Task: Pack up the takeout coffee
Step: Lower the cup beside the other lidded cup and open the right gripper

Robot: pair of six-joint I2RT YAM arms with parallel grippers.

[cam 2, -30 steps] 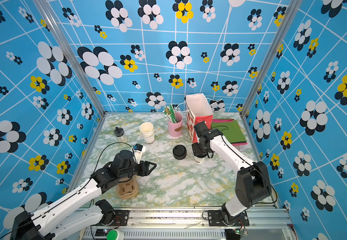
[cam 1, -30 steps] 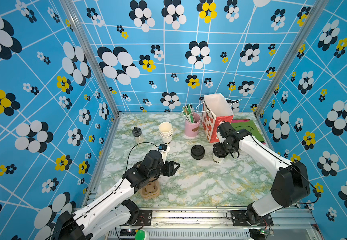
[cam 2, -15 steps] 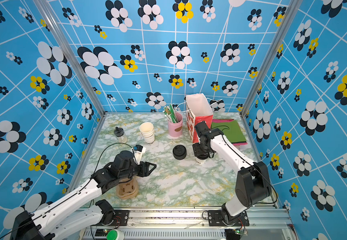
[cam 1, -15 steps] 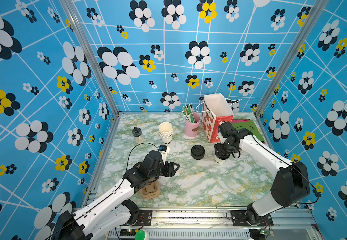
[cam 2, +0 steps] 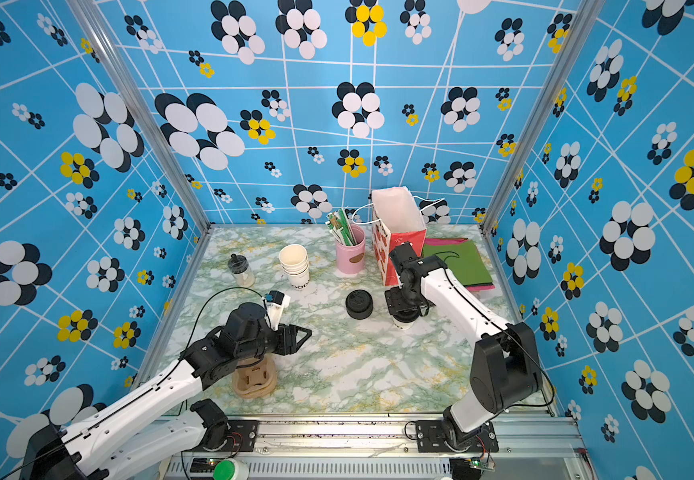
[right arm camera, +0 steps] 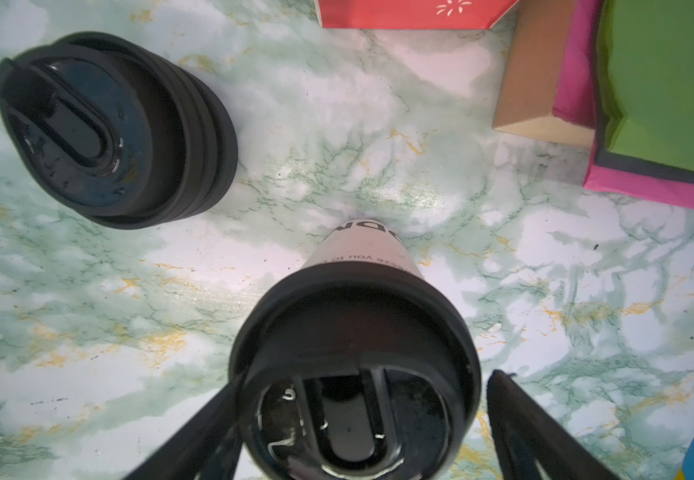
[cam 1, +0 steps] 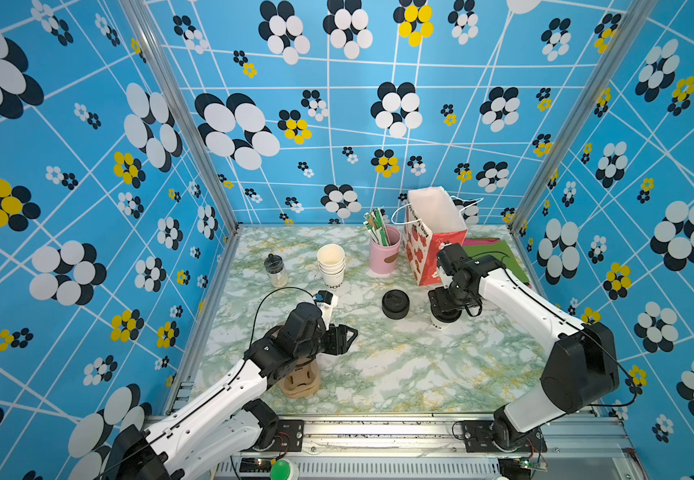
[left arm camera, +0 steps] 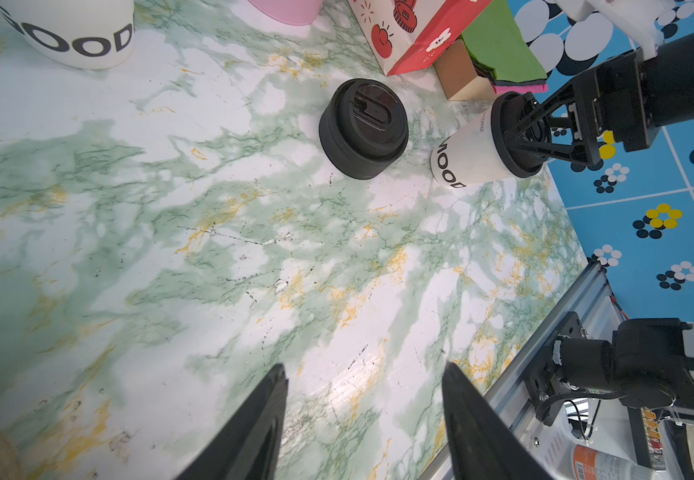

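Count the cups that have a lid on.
1: the takeout coffee, standing between the jaws of the right pincer, beside the lid pile. The stacked cups are lidless.

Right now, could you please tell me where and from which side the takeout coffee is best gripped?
Probably just under the black lid, from straight above: the takeout coffee stands upright and widens upward, so the lid's rim should resist slipping.

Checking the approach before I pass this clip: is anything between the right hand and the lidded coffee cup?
Nothing visible does. The right hand straddles the black lid of the coffee cup, with one finger on each side. The pile of spare lids stands beside the cup, apart from it.
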